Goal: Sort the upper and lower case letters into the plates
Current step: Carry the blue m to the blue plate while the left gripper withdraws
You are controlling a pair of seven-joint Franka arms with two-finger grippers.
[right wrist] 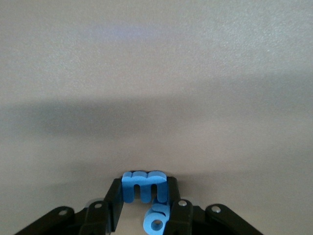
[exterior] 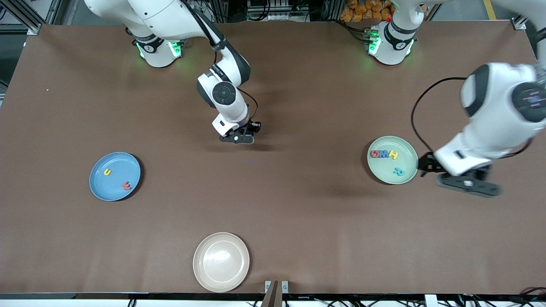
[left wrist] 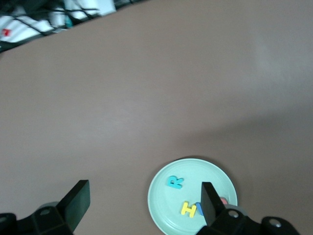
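Brown table surface (exterior: 298, 204) with two white arms reaching from their bases along its top edge; the round shallow blue plate (exterior: 99, 183) lies toward the right arm's end of the table and carries two small flat foam letters, the yellow u (exterior: 107, 172) and the red w (exterior: 126, 185), apart from each other; the round shallow pale green plate (exterior: 407, 172) lies toward the left arm's end and carries the red Q (exterior: 375, 154), the blue M (exterior: 384, 154) and the yellow H (exterior: 393, 154) side by side in a row, with the teal R (exterior: 398, 171) lying apart from them, nearer the front camera; the round beige plate (exterior: 221, 262) sits at the table edge nearest the front camera, between the two ends, with nothing on it.

Right gripper (exterior: 237, 138) low at the table's middle, well apart from all three plates; in the right wrist view its black fingers (right wrist: 113, 201) are closed against the small blue foam letter m (right wrist: 145, 184), held between them; a second small blue foam letter (right wrist: 156, 220), rounded with a hole, lies just beside the m within the fingers' span, and whether it is also gripped cannot be told.

Left gripper (exterior: 468, 184) just beside the pale green plate, on the side toward the left arm's end of the table; its fingers (left wrist: 76, 203) stand wide apart and hold nothing; its image in the front view is smeared.
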